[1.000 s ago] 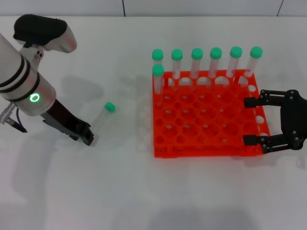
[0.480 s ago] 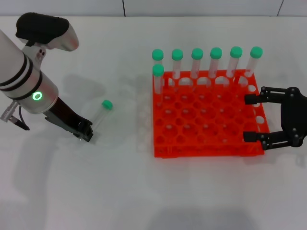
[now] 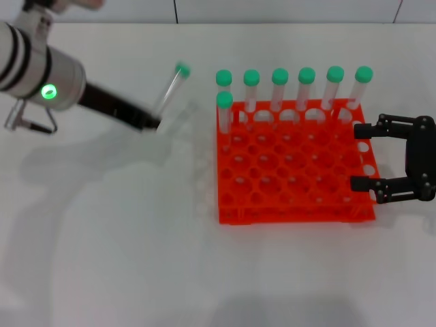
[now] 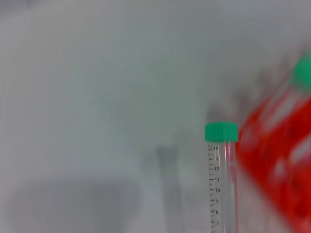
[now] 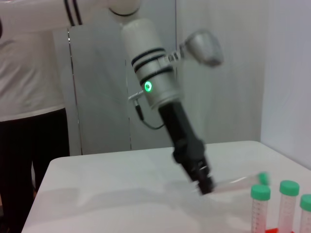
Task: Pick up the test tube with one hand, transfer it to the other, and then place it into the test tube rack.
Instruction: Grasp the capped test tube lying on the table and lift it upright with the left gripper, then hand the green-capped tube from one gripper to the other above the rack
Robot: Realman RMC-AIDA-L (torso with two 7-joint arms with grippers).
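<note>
- We find the right gripper (image 3: 363,163) lowest in the head view, at the right edge of the test tube rack (image 3: 294,204), its 2 fingers spread apart with nothing between them.
- We read its fingers as pointing left across the rack's right border, toward the left arm.
- The test tube rack, orange-red and 2-tiered, stands on the white table (image 3: 136,259). It holds 7 green-capped tubes: 6 in the far row (image 3: 306,92) and 1 (image 3: 224,112) just in front of the leftmost. We see every other hole unfilled.
- The left gripper (image 3: 151,123) is raised above the table, left of the rack and near its far left corner. It is clamped on the lower end of the test tube (image 3: 170,92).
- The test tube is clear of the table, tilted, its green cap up and leaning toward the rack. The left wrist view shows the cap (image 4: 221,132) and the graduated wall below it.
- The relation that governs the handover: the tube lies left of and beyond the right gripper, well apart from it, with the whole rack between the 2 grippers.
- We judge that the tube's long axis must cross the right gripper's gap, with the cap end left free for the receiving grip.
</note>
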